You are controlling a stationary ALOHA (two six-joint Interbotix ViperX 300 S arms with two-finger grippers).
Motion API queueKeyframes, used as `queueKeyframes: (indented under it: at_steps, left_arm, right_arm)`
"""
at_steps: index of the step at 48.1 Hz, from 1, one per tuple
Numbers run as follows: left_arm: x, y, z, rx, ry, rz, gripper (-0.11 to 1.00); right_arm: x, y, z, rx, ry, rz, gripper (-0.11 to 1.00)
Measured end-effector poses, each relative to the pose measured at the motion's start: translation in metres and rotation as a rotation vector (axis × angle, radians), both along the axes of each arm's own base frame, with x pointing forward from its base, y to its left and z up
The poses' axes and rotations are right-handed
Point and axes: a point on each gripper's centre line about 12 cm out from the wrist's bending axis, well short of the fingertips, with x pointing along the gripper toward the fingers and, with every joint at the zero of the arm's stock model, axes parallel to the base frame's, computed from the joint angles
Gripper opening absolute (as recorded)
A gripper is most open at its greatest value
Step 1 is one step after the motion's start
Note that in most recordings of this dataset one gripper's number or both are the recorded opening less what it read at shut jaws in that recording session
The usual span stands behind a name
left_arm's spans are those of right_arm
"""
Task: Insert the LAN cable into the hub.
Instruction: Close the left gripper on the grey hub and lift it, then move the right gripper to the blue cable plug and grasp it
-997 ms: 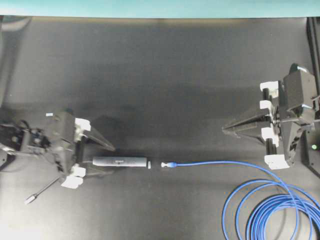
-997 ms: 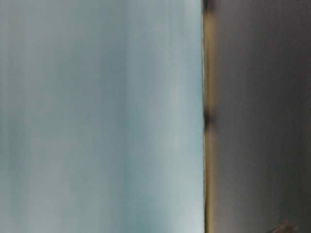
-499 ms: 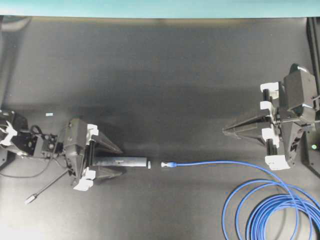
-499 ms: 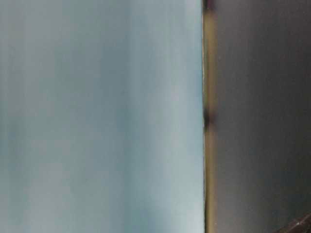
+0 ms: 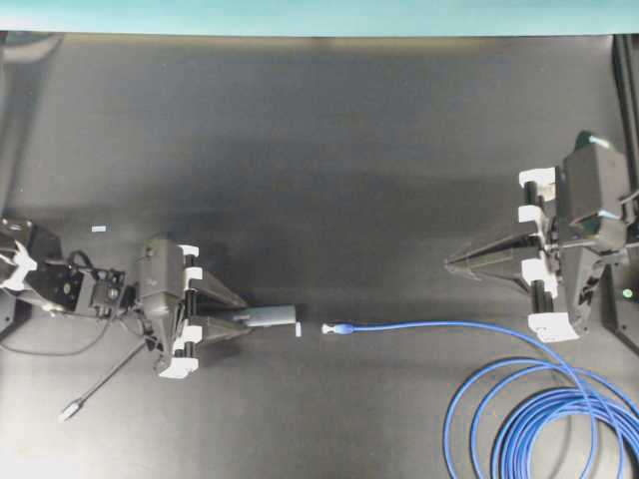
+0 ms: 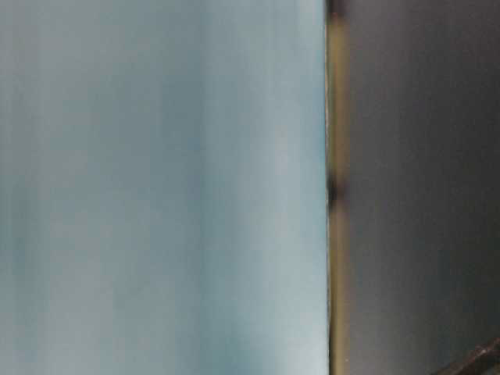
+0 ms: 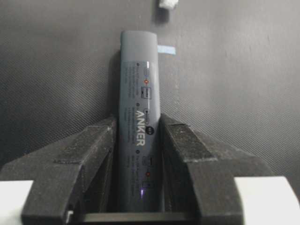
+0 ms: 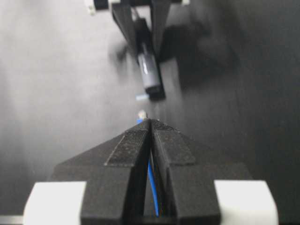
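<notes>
The hub point(image 5: 272, 317) is a slim dark-grey bar lying left of centre, also in the left wrist view point(image 7: 139, 93). My left gripper point(image 5: 246, 318) is shut on its rear half, one finger on each long side point(image 7: 138, 119). Its thin grey cord ends in a small plug point(image 5: 72, 409). The LAN cable's clear plug and blue boot point(image 5: 336, 328) lie just beyond the hub's free end, in line with it and apart from it. The cable runs right to its loops point(image 5: 539, 424). My right gripper point(image 5: 449, 264) is shut and empty, held above the cable point(image 8: 152, 187).
A small pale tape mark point(image 5: 299, 328) lies beside the hub's free end, and another point(image 5: 97, 230) lies at the far left. The cable loops fill the bottom right corner. The table-level view is blurred and shows only a teal wall and the dark mat.
My left gripper has slid right along the hub and closed its fingers onto it. The grey cord's plug shifted a little. The right gripper has hardly moved.
</notes>
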Motion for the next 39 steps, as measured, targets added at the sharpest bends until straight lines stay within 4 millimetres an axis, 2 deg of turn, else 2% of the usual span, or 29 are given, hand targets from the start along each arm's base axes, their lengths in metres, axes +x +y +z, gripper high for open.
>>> queueKeyframes:
  at_steps: [9, 16, 20, 25, 31, 36, 39]
  left_arm:
    - [0.002, 0.001, 0.025, 0.014, 0.018, 0.001, 0.28]
    - [0.008, 0.005, 0.059, 0.06, 0.005, 0.002, 0.28]
    - [0.01, 0.004, 0.078, 0.086, -0.008, -0.009, 0.28]
    - [0.009, 0.005, 0.095, 0.115, 0.007, -0.015, 0.28]
    - [0.007, 0.005, 0.108, 0.124, 0.035, -0.018, 0.28]
    - [0.004, 0.005, 0.112, 0.112, 0.065, -0.014, 0.28]
    - [0.003, 0.005, 0.111, 0.106, 0.073, -0.011, 0.28]
  right_arm:
    - [0.006, 0.0, -0.019, -0.004, 0.035, -0.002, 0.01]
    - [0.016, 0.001, -0.033, -0.006, 0.035, -0.006, 0.01]
    - [0.024, 0.002, -0.042, -0.007, 0.027, -0.004, 0.05]
    - [0.033, 0.006, -0.059, -0.012, 0.042, 0.004, 0.21]
    - [0.046, 0.013, -0.079, -0.017, 0.079, 0.021, 0.49]
    - [0.059, 0.023, -0.094, -0.025, 0.115, 0.047, 0.69]
    - [0.069, 0.028, -0.104, -0.029, 0.142, 0.057, 0.74]
